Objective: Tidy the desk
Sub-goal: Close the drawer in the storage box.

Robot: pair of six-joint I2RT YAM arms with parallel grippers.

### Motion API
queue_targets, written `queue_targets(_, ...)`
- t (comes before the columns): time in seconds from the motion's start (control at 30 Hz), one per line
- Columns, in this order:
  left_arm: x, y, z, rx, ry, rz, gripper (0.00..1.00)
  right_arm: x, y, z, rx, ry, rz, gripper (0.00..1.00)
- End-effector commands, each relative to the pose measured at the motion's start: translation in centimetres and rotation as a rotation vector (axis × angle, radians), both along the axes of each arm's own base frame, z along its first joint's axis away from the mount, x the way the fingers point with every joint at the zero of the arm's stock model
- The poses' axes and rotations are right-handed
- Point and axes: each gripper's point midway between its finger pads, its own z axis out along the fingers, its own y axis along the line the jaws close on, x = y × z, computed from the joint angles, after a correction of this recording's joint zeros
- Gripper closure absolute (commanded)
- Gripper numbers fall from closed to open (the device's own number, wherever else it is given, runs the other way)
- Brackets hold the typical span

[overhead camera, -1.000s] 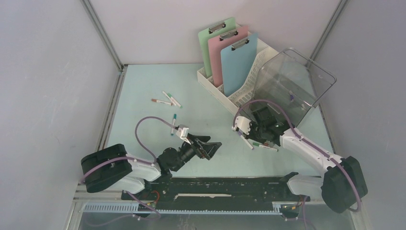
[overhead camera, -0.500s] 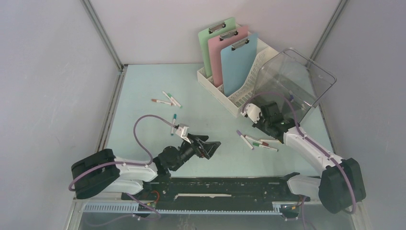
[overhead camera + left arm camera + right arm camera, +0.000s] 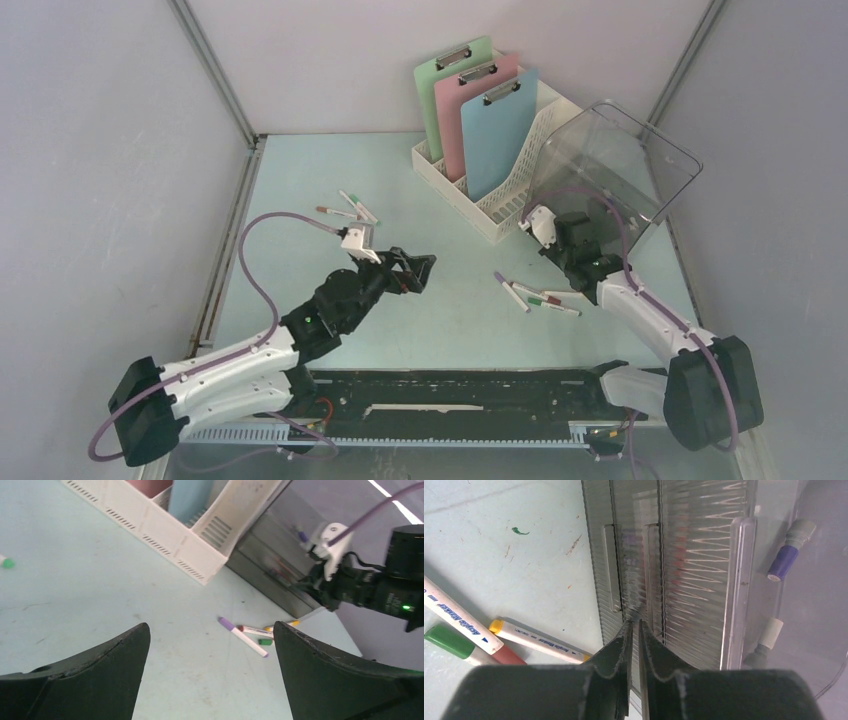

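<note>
Surface (image 3: 330, 170) of pale blue spread under everything. White rack (image 3: 500, 200) stood at its far side with three clipboards (image 3: 498, 125) upright in it. Just right of the rack sat a clear bin (image 3: 640, 165), tipped over, with markers (image 3: 789, 555) inside. The right hand (image 3: 634, 630) was at the bin's ribbed edge, fingers almost pressed together, pinching nothing. The left hand (image 3: 418, 266) hung in front of the rack, spread wide. Loose pens (image 3: 535, 295) lay near the bin.

Plain pale grey walls (image 3: 110, 150), metal corner posts (image 3: 215, 75), seemingly even light
</note>
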Motion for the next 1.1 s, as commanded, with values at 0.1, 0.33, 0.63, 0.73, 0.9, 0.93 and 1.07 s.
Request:
queue_targets(0.1, -0.1, 0.9, 0.4, 0.019, 0.026, -0.048, 0.00, 1.4, -1.4, 3.1, 0.055, -0.146, -0.093, 0.82)
queue_targets(0.33, -1.1, -2.7, 0.6, -0.139, 0.039, -0.199, 0.00, 1.5, -2.7, 3.4, 0.060, -0.170, -0.142, 0.76)
queue_targets(0.63, -0.5, -8.0, 0.9, -0.295, 0.073, -0.328, 0.01, -2.1, 4.2, 4.8, 0.335, -0.030, 0.180, 0.68)
queue_targets(0.73, 0.1, -10.2, 0.0, -0.325, 0.103, -0.347, 0.03, -3.7, 5.6, 5.8, 0.373, 0.000, 0.278, 0.67)
queue_targets(0.9, 1.2, -14.2, -0.6, -0.427, 0.146, -0.381, 0.05, -4.6, 6.0, 8.1, 0.438, -0.033, 0.316, 0.67)
queue_targets(0.93, 1.4, -14.9, -0.5, -0.457, 0.151, -0.391, 0.05, -4.7, 6.0, 8.7, 0.458, -0.049, 0.312, 0.67)
queue_targets(1.07, 2.3, -18.1, -1.8, -0.522, 0.199, -0.391, 0.07, -4.8, 5.5, 11.3, 0.538, -0.139, 0.268, 0.65)
